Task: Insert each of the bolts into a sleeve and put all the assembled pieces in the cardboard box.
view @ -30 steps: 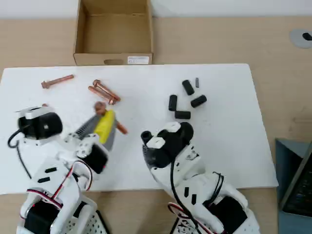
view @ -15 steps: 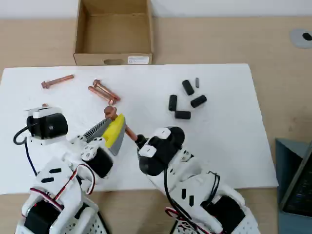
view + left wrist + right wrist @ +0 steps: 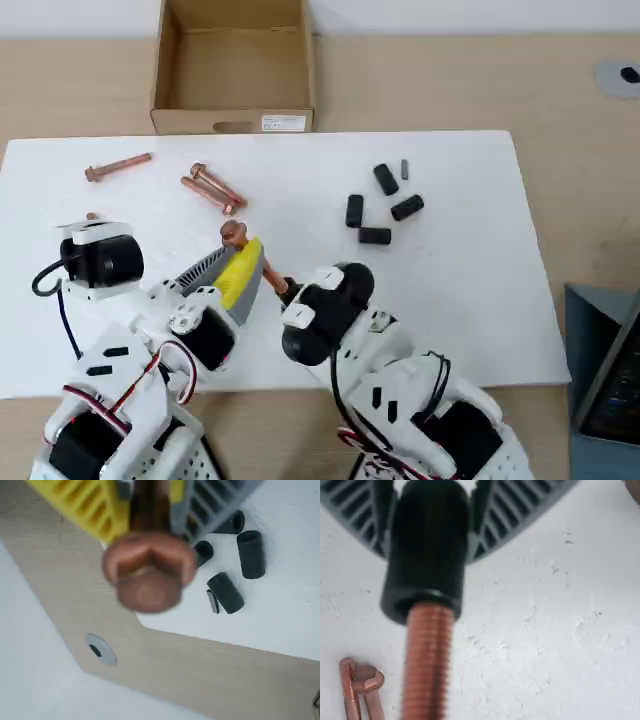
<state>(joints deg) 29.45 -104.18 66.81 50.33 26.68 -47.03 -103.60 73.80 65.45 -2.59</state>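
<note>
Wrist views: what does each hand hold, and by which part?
Left hand grips a copper bolt by its shank; right hand grips a black sleeve around its body.

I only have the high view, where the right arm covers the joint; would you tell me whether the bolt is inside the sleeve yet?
Observer: Yes. In the right wrist view the bolt runs into the black sleeve, with threads showing outside it.
Operator: Thank you. How does the right tool hold the sleeve?
Observer: The right tool has its grey fingers shut on both sides of the sleeve.
</note>
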